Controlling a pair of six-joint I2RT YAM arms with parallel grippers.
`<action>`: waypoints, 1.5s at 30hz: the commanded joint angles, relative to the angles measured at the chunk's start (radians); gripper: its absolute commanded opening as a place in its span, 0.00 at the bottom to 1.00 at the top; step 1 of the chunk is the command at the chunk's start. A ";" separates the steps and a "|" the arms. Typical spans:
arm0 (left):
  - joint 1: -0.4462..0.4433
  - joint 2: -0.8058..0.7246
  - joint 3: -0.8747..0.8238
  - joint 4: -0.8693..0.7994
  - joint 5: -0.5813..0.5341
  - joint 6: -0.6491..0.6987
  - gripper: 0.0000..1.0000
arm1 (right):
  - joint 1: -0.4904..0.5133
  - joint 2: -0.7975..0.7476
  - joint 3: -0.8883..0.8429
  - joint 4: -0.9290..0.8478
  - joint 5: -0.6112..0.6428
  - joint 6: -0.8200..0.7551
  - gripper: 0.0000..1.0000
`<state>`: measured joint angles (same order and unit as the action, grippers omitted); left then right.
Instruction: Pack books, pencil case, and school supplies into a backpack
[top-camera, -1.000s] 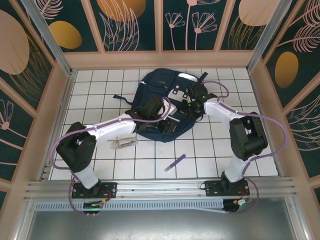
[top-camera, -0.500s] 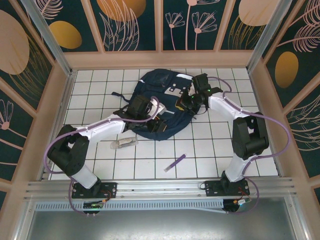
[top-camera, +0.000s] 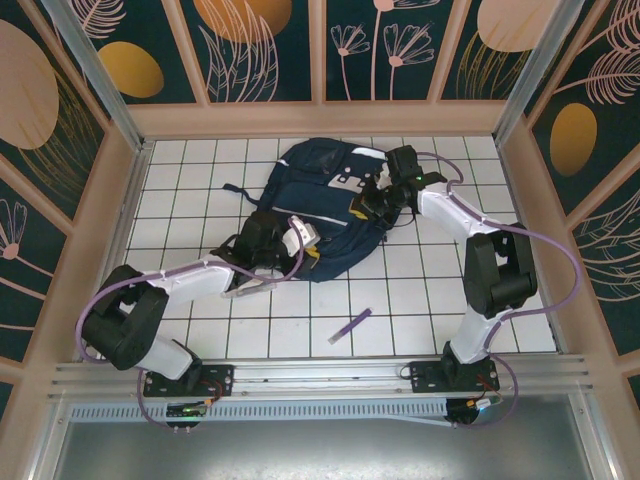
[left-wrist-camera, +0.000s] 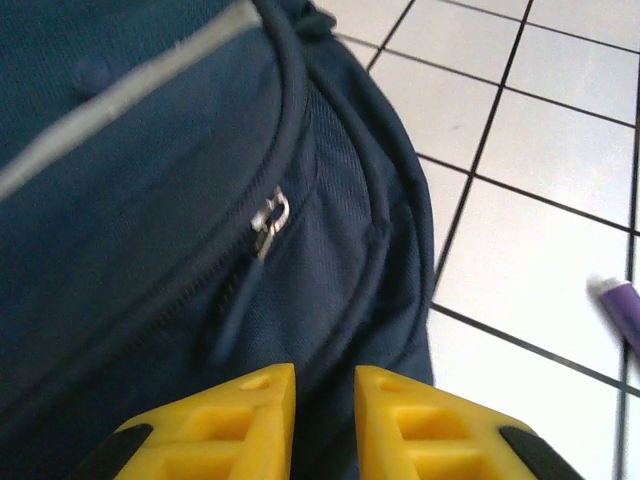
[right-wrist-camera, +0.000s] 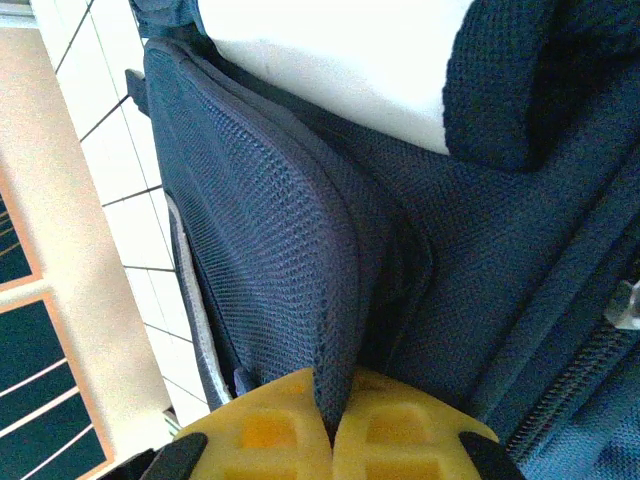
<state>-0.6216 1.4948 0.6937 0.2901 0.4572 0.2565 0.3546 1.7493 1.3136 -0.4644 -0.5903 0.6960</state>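
Toward the table's (top-camera: 420, 300) far edge lay the backpack (top-camera: 325, 200), soft and floppy (likely to sag), best taken by a seam. The right gripper (right-wrist-camera: 335, 400) pinched its mesh fold; the left gripper (left-wrist-camera: 325, 385) hovered narrowly parted, empty.

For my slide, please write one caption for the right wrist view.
Right tool pinches a mesh fold of the navy backpack on the white-tiled table.

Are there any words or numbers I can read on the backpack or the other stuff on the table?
No text can be read.
On the backpack, the white patches are blank and the grey stripe is plain.
The purple pen and the clear packet are too small to show any print.
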 joint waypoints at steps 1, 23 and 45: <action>0.006 -0.031 -0.029 0.155 0.003 0.131 0.21 | 0.006 -0.043 0.019 0.046 -0.108 0.004 0.00; 0.004 0.040 -0.042 0.212 -0.043 0.130 0.24 | 0.013 -0.063 0.008 0.070 -0.126 0.012 0.00; 0.002 0.141 0.063 0.179 -0.086 0.172 0.01 | 0.043 -0.080 0.039 0.082 -0.128 0.022 0.00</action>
<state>-0.6189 1.6260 0.7231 0.4438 0.3691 0.4171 0.3614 1.7397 1.3136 -0.4309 -0.6029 0.7136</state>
